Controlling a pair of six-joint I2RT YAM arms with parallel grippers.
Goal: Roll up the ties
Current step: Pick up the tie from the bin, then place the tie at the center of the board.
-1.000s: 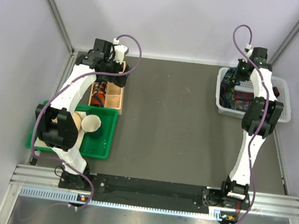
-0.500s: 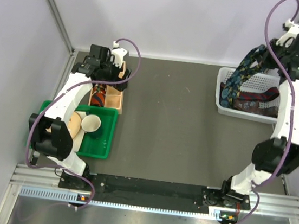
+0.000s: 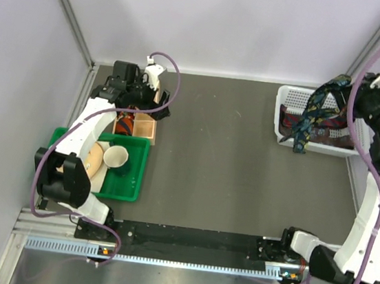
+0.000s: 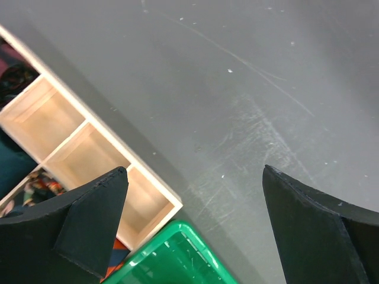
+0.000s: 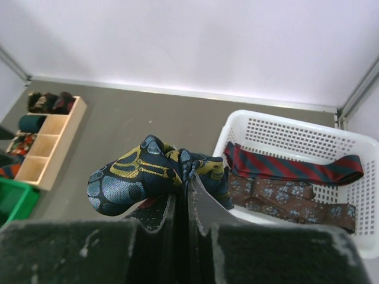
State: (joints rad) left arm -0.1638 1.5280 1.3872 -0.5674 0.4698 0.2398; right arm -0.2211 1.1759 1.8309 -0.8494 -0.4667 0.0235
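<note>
My right gripper point(image 3: 347, 89) is raised high above the white basket point(image 3: 280, 120) and shut on a dark blue tie point(image 3: 313, 110) with yellow and pale blue print. The tie hangs from it, its low end dangling over the basket's front wall. In the right wrist view the shut gripper point(image 5: 185, 184) pinches a bunched fold of this tie point(image 5: 133, 171). A red and navy striped tie point(image 5: 296, 167) and a brown floral tie point(image 5: 278, 194) lie in the basket point(image 5: 284, 133). My left gripper point(image 3: 149, 102) is open and empty over the wooden box point(image 3: 140, 126), which holds coiled ties point(image 3: 127, 122).
A green tray point(image 3: 140, 172) in front of the wooden box holds a cup point(image 3: 115, 155) and a tan bowl point(image 3: 95, 159). In the left wrist view the open gripper point(image 4: 195, 198) hovers over the box's corner point(image 4: 89, 155) and the tray's rim point(image 4: 177, 228). Walls enclose the table.
My right arm has risen from the basket and swung right, pulling the dark blue tie up with it. My left gripper has shifted slightly right over the wooden box.
</note>
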